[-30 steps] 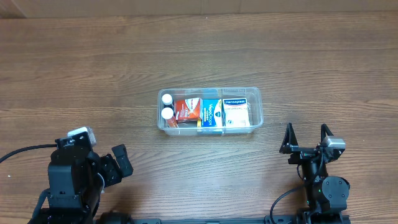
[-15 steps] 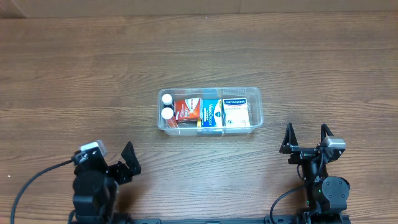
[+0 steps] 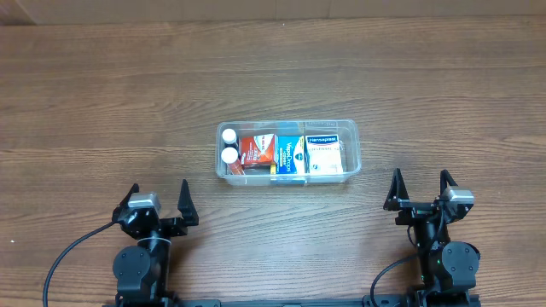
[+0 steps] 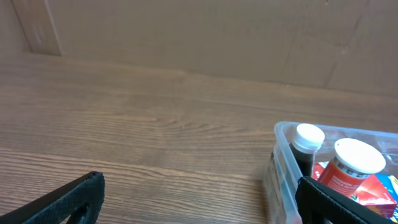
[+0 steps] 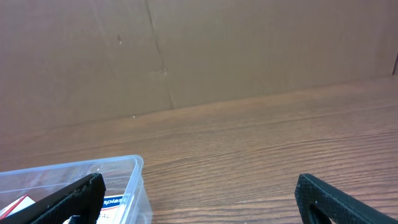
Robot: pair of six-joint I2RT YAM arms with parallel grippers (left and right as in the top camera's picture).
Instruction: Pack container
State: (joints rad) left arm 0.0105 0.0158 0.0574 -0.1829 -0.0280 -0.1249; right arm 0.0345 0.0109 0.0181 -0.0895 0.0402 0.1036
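I am holding my left gripper [image 3: 159, 192] and right gripper [image 3: 420, 179] wide open, gripping nothing, near the desk's front edge. The container [image 3: 287, 124] is sitting mid-desk, holding boxes [image 3: 291, 156] and bottles [image 3: 229, 155].

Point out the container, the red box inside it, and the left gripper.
container [image 3: 354, 147], overhead view, right wall of the tub.
red box [image 3: 258, 151], overhead view, middle of its top face.
left gripper [image 3: 159, 189], overhead view, midway between its open fingertips.

My left arm [image 3: 138, 263]: black, rounded joint housing, grey-white wrist block [image 3: 143, 201] on top, black cable [image 3: 64, 260] curving off left. My right arm [image 3: 455, 260]: same black build, grey block [image 3: 459, 195], thin black cable [image 3: 381, 273]. Fingers [image 4: 68, 202] matte black, flat, tapered.
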